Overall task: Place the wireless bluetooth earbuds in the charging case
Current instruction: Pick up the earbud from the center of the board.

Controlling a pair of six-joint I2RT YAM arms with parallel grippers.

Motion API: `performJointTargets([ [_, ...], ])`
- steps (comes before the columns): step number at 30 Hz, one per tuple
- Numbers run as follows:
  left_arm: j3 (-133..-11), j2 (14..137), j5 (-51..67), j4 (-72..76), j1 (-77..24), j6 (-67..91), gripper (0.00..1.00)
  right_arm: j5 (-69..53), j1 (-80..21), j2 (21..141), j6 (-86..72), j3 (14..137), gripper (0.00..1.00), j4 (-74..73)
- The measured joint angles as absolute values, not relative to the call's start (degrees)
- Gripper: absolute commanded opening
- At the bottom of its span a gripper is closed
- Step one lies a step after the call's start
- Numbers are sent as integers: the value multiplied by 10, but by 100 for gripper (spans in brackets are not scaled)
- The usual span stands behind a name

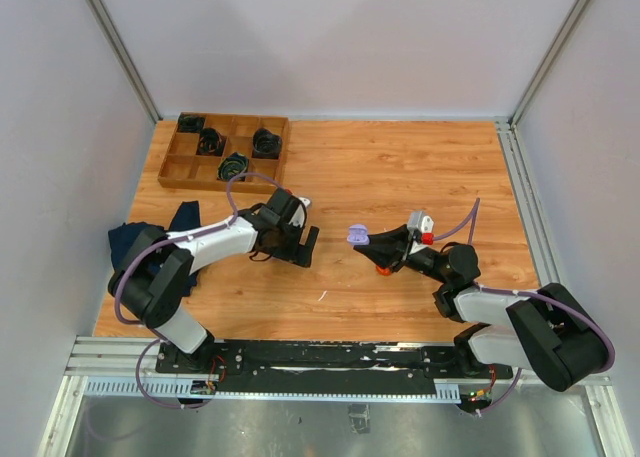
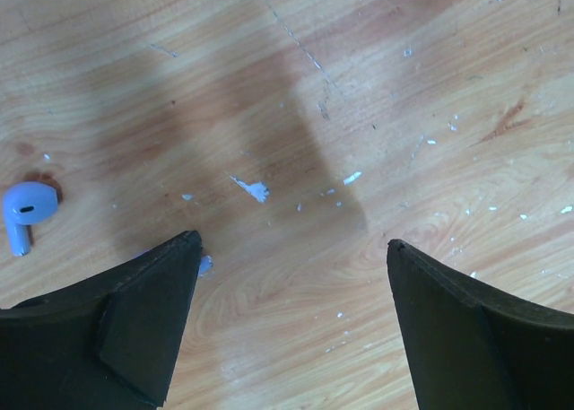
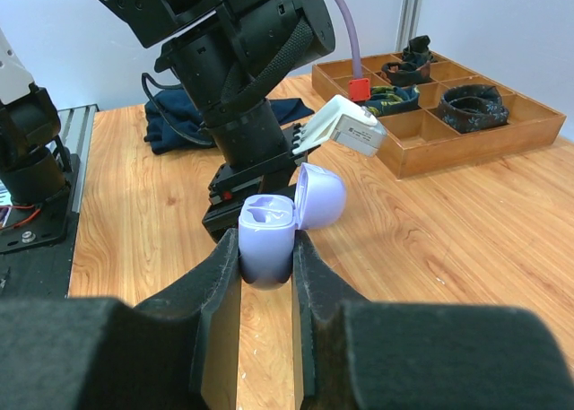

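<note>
Surroundings: a wooden tray [image 1: 188, 170] sat at the far left of the table [image 1: 400, 167], with rolled-up dark patterned cloths in several of its compartments. A dark blue cloth [image 1: 130, 242] lay bunched beside the left arm. A small orange object [image 1: 383, 270], too small to identify, lay under the right arm's wrist. In the right wrist view the left arm's wrist filled the space just behind the case, blocking the table beyond.

Left gripper [image 2: 291, 248]: jaws spread wide, empty, hanging low over bare wood.

Right gripper [image 1: 372, 240]: clenched on the charging case [image 3: 266, 235], held off the table near its centre.

Case: lavender, rounded, with the lid hinged back and pale moulded wells showing.

Earbud [image 2: 27, 208]: pale lavender-white, with a short stem and a dark slot on the bulb. It lay on the wood, left of the left gripper's fingers and apart from them.
</note>
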State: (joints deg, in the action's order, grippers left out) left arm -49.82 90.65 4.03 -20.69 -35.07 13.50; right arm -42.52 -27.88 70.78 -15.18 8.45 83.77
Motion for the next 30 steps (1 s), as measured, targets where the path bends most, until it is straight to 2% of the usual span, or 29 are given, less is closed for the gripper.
performJointTargets([
  [17, -489, 825, 25, -264, -355, 158, 90, -434, -279, 708, -152, 85, 1, 838],
  [24, -488, 768, -68, -269, -355, 262, 93, -434, -279, 708, -152, 85, 1, 838],
  [27, -474, 743, -107, -266, -355, 319, 99, -434, -279, 708, -152, 85, 1, 838],
  [30, -455, 729, -130, -259, -355, 375, 94, -433, -279, 708, -152, 85, 1, 838],
])
